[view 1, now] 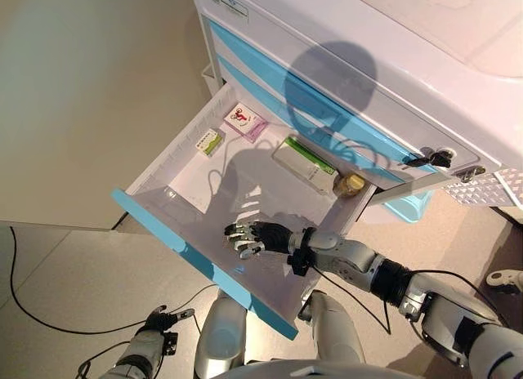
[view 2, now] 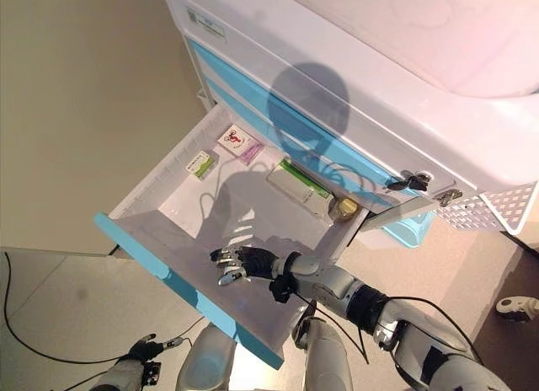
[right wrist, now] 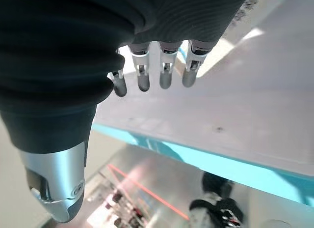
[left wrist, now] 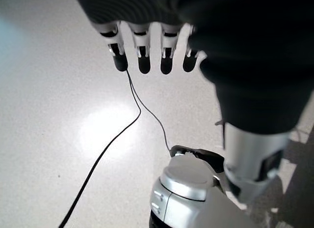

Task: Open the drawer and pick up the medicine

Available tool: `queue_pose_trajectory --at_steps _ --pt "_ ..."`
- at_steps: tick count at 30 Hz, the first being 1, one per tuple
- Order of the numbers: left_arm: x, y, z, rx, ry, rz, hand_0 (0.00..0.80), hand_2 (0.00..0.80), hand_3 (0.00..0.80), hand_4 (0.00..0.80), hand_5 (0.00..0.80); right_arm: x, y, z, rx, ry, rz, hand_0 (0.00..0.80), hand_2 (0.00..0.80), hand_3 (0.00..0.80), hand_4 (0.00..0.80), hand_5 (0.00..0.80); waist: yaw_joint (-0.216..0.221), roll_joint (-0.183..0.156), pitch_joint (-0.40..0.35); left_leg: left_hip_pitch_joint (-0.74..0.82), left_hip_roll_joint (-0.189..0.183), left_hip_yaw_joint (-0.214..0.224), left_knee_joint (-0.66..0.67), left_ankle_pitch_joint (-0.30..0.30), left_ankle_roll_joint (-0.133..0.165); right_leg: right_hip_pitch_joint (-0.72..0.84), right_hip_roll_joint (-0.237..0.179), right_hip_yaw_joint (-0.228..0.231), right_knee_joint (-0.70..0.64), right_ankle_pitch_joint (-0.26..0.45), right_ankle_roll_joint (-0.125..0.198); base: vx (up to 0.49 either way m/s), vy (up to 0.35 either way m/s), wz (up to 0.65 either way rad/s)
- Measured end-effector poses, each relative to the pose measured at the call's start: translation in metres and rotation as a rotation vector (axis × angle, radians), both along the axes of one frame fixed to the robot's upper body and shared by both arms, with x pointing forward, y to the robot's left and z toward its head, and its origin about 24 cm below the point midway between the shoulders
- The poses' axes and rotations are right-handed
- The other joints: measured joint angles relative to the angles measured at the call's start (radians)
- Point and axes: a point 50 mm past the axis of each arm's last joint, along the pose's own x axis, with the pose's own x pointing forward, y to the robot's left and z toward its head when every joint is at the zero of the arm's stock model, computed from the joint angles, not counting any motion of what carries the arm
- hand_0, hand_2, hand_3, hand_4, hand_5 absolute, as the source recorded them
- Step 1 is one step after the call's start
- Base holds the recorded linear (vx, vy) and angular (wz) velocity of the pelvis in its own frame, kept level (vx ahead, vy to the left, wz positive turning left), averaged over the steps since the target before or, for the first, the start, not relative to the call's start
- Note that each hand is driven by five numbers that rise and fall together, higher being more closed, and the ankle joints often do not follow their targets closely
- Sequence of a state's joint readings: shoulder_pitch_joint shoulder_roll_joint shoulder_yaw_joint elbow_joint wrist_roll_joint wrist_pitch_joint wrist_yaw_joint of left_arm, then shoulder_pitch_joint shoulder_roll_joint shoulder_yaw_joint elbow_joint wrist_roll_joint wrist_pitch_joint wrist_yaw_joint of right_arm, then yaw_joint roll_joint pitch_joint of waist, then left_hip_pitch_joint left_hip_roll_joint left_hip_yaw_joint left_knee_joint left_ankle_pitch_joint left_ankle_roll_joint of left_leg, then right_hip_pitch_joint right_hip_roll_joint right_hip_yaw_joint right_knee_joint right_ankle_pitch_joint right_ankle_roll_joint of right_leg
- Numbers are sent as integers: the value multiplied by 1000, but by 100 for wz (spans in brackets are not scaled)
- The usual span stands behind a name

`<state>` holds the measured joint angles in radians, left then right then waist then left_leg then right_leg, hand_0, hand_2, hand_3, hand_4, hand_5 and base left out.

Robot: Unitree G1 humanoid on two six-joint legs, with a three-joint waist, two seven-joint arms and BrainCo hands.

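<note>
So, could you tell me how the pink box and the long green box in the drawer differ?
The pink box is small, squarish and flat, near the back left corner; the long green box is larger, elongated and white-sided, beside the bottle. Both lie in the open drawer, untouched.

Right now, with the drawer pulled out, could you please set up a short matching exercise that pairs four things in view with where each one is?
Things:
1. long green and white box
2. small amber bottle
3. right hand
4. left hand

Places:
A. low beside the robot, over the floor, outside the drawer
B. over the bare front part of the open drawer, fingers relaxed, holding nothing
C. far right corner of the drawer, beside the long box
D. along the back of the drawer, right of the pink and white packet

Pairs: 1-D, 2-C, 3-B, 4-A
</note>
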<state>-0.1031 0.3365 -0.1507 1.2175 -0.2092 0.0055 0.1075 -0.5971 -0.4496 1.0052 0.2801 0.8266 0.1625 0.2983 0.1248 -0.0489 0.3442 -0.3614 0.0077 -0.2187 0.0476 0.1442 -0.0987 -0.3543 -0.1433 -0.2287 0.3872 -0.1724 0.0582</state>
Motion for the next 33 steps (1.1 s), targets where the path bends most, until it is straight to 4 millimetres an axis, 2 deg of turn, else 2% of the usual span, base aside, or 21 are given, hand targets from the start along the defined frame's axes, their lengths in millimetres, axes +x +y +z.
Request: queue_pose_trajectory --at_steps 14,17,20,33 --pt "2 -1 1 0 -6 -31 0 0 0 0 0 0 -5 -25 -134 19 24 0 0 0 0 0 -1 1 1 -1 1 -1 -4 2 -2 -2 1 -1 -1 -4 0 0 0 0" --pt "2 -2 0 2 -1 -49 0 0 0 0 0 0 -6 -40 -174 40 -18 0 0 0 0 0 0 1 1 -3 1 -2 -5 2 -3 -2 1 -3 -3 -5 0 0 0 0" --pt "2 -4 -1 0 4 -64 0 0 0 0 0 -9 -4 -56 -204 62 -36 0 0 0 0 0 -1 4 2 -8 1 -4 -5 2 -3 -5 2 -6 -5 -5 0 0 0 0" --pt "2 -7 -2 -2 6 -65 0 0 0 0 0 -8 7 -65 -190 32 -180 0 0 0 0 0 -1 23 13 -23 1 -13 -5 3 -3 -13 2 -19 -10 -5 0 -4 2 1"
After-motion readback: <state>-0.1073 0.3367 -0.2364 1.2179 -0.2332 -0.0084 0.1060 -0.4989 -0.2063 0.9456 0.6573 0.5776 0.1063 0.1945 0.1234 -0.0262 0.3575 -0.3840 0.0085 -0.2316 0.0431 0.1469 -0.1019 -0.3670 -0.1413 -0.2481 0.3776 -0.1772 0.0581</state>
